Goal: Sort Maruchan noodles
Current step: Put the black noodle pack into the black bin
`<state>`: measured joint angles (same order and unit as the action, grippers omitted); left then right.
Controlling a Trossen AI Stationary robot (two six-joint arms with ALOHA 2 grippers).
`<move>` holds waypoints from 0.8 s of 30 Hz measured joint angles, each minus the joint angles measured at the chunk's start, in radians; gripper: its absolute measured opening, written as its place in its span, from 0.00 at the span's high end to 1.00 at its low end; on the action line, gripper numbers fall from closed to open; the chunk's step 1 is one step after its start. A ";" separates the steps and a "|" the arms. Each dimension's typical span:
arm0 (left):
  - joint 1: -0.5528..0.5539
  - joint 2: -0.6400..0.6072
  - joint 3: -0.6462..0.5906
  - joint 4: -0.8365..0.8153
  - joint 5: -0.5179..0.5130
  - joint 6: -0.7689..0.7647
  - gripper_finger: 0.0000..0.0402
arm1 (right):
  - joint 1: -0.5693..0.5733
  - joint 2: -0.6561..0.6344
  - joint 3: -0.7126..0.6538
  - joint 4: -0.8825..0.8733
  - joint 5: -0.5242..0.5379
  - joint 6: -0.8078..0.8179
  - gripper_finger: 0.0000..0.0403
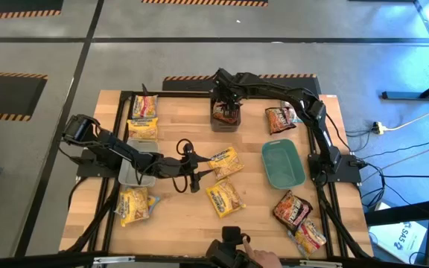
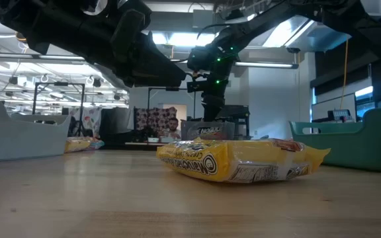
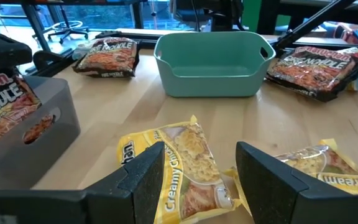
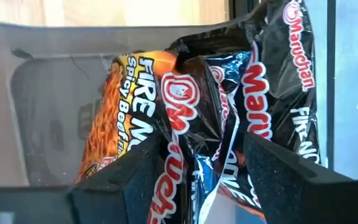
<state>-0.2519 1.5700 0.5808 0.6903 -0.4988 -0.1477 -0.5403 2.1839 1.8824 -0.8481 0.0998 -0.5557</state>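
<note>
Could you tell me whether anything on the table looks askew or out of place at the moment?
Yes: the dark Fire Noodle packets under the right tool stand crumpled on edge in the grey bin instead of lying flat. The yellow packets lie scattered at odd angles mid-table.

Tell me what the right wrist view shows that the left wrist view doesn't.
Only the right wrist view: the bottom of the grey bin, beside the dark Fire Noodle packets under the open right gripper. Only the left wrist view: the open left gripper above a yellow Creamy Chicken packet, and the green dish. Both: Maruchan noodles between dark fingers.
</note>
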 joint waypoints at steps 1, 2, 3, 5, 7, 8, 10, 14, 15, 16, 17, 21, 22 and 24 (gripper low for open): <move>-0.002 0.000 0.000 0.000 0.000 0.000 0.52 | 0.005 -0.002 0.000 -0.002 -0.008 -0.001 0.45; -0.004 0.000 0.000 0.001 0.003 0.000 0.52 | 0.006 -0.008 0.000 -0.002 -0.012 -0.001 0.45; -0.006 0.000 0.000 0.000 0.009 0.000 0.52 | 0.011 -0.017 0.000 -0.002 -0.013 -0.001 0.45; -0.007 0.000 0.000 0.001 0.020 0.001 0.52 | 0.020 -0.039 0.000 -0.006 -0.013 0.000 0.45; -0.007 0.000 0.000 0.001 0.021 0.001 0.52 | 0.034 -0.065 0.000 -0.018 -0.013 0.005 0.45; -0.006 0.000 0.000 0.001 0.020 0.001 0.52 | 0.039 -0.079 0.000 -0.023 -0.013 0.008 0.45; -0.006 0.000 0.000 0.003 0.020 0.001 0.52 | 0.051 -0.111 0.000 -0.042 -0.013 0.019 0.45; -0.012 0.000 0.000 0.005 0.021 0.003 0.52 | 0.074 -0.186 0.001 -0.055 -0.013 0.054 0.45; -0.015 0.000 0.000 0.006 0.021 0.013 0.52 | 0.083 -0.204 0.000 -0.062 -0.016 0.071 0.45; -0.018 0.000 0.000 0.006 0.020 0.024 0.52 | 0.093 -0.223 0.000 -0.069 -0.026 0.088 0.45; -0.019 0.000 0.000 0.009 0.019 0.030 0.52 | 0.104 -0.242 0.000 -0.079 -0.041 0.107 0.45; -0.023 0.000 0.000 0.031 0.021 0.037 0.52 | 0.165 -0.331 0.001 -0.152 -0.095 0.195 0.45; -0.025 0.000 0.000 0.032 0.020 0.036 0.52 | 0.183 -0.351 0.001 -0.182 -0.112 0.220 0.45; -0.032 0.000 0.000 0.036 0.021 0.029 0.52 | 0.229 -0.389 0.001 -0.222 -0.134 0.268 0.45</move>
<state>-0.2843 1.5700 0.5812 0.7267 -0.4782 -0.1184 -0.3116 1.7954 1.8832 -1.0703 -0.0340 -0.2875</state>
